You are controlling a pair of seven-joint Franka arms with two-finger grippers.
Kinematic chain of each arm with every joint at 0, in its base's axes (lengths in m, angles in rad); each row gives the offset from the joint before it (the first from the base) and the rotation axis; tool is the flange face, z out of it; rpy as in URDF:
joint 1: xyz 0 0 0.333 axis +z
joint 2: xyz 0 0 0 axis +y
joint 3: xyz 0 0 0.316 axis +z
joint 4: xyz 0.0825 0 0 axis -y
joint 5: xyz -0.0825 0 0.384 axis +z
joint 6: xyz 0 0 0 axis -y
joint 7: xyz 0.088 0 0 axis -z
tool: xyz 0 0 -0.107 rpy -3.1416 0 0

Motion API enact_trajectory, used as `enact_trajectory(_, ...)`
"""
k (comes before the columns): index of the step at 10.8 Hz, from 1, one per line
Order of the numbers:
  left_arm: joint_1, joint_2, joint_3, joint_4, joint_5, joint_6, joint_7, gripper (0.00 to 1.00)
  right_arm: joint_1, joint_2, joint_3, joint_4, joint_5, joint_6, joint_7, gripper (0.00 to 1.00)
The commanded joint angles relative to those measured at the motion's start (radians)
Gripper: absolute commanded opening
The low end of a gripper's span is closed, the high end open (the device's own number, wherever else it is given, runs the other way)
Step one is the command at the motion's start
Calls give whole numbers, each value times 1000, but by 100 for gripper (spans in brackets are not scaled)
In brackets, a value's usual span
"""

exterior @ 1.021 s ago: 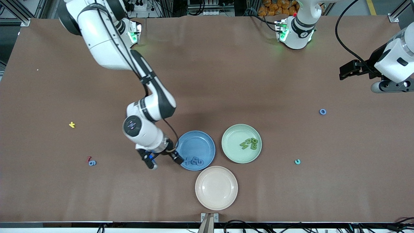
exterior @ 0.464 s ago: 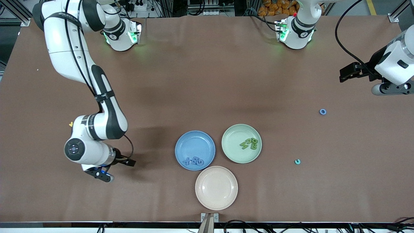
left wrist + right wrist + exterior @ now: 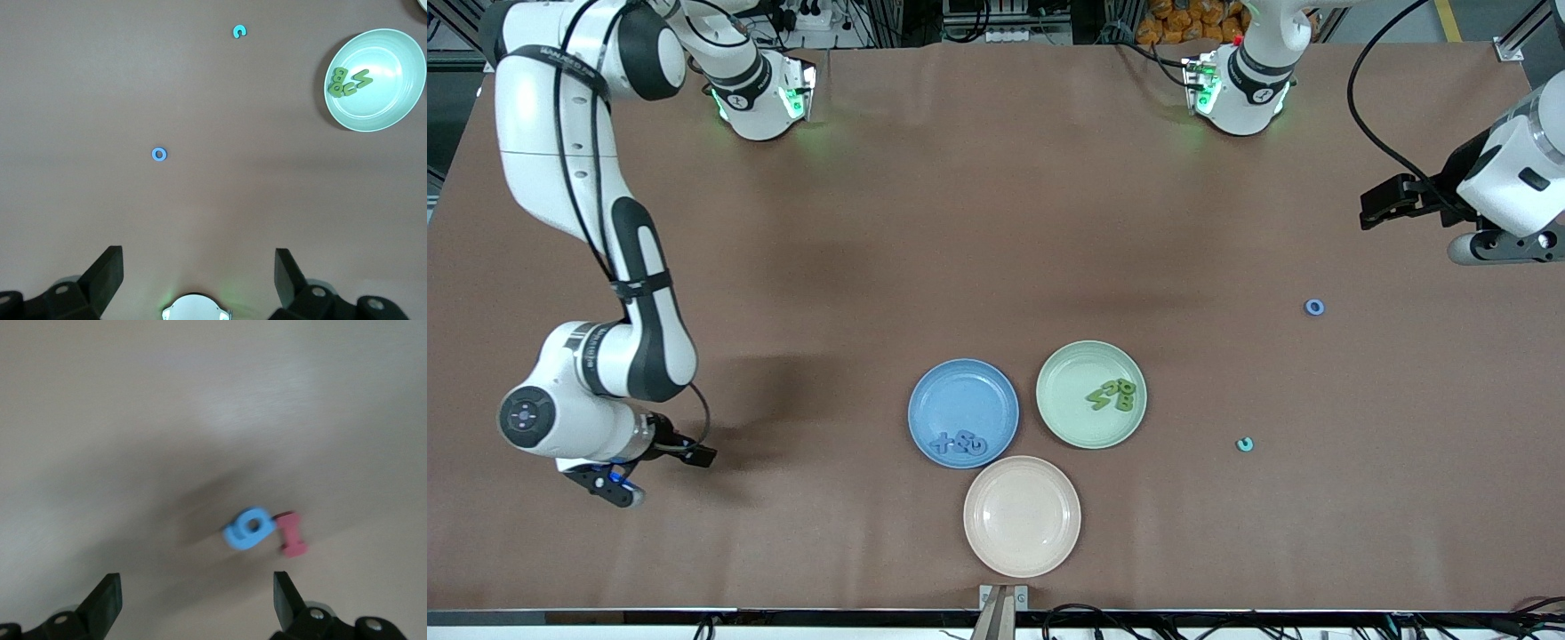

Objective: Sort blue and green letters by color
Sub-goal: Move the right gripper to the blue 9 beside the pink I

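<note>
- Blue letters (image 3: 959,442) sit in the blue plate (image 3: 963,391); green letters (image 3: 1112,396) in the green plate (image 3: 1076,366).
- A blue 6 (image 3: 247,528) touches a red piece (image 3: 291,535) under the right gripper (image 3: 654,469), jaws spread wide.
- Blue ring (image 3: 1314,308) lies loose near the left gripper (image 3: 199,277), waiting, jaws apart, empty.

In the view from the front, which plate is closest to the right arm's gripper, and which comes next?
From the right gripper, open above the table at its arm's end:
1. Blue plate, beside the green one.
2. Cream plate, nearest the camera.
3. Green plate, toward the left arm's end.
</note>
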Motion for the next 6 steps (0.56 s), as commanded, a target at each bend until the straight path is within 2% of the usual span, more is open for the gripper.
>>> enact_trajectory(1, 7, -2, 0, 2, -11, 7, 27, 100, 0, -6, 15, -78, 30, 127, 219, 100)
enact_trajectory(2, 7, -2, 0, 2, -12, 7, 27, 100, 2, -8, 15, -98, 30, 170, 271, 100)
enact_trajectory(6, 7, 0, 0, 2, -12, 7, 27, 100, -52, -14, 13, -84, 48, 164, 407, 100)
